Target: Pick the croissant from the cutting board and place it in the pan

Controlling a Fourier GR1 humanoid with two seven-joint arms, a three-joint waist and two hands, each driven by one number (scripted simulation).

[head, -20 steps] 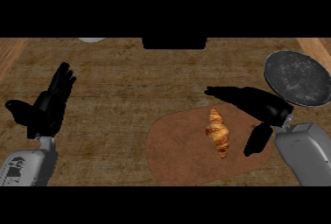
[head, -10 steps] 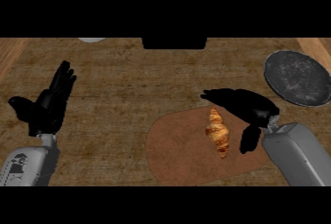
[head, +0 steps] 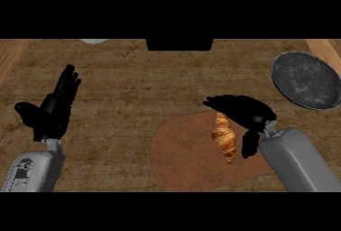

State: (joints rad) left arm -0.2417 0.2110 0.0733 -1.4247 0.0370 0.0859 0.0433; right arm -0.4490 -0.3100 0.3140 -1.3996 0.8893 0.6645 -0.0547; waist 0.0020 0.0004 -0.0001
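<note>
The right hand (head: 245,113) hovers beside the top end of the croissant (head: 225,137), leaving its tip in view, fingers curved but not closed on it, while the croissant lies on the cutting board (head: 183,153), the pan (head: 306,80) holds nothing, and the left hand (head: 52,111) rests open at the left.

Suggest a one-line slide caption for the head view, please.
Right robot hand hovers beside the croissant on the cutting board, pan beyond; left robot hand rests open.
</note>
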